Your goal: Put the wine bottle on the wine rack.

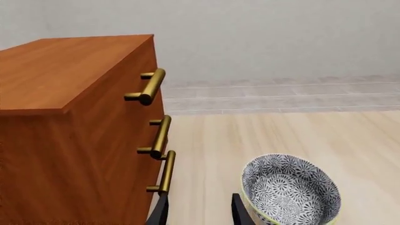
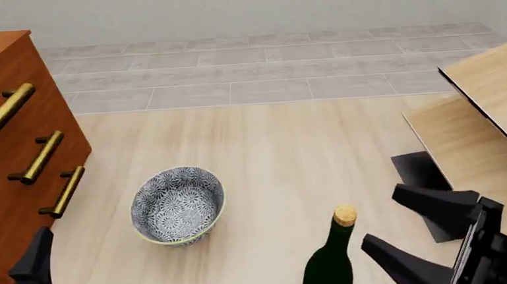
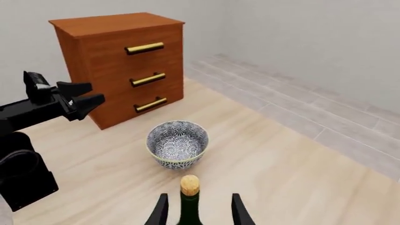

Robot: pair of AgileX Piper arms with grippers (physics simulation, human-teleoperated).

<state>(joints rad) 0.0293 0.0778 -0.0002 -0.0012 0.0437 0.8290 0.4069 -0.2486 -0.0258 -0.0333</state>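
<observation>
**Bottle upright just ahead of the right gripper's spread fingers**

Through the left wrist camera we see the left gripper (image 1: 198,211) with fingers apart, holding nothing, between the drawer cabinet (image 1: 75,136) and the patterned bowl (image 1: 291,190), all on a pale wood tabletop (image 1: 281,136) that ends at a tiled floor strip (image 1: 281,96) below a plain wall.

From the front, the wine bottle (image 2: 331,262) stands upright near the bowl; the right gripper (image 2: 400,229) is open just beside it, with the wine rack (image 2: 490,121) beyond.

The right wrist camera shows the bottle's neck just ahead of the spread fingers (image 3: 159,211), which do not touch it.
</observation>
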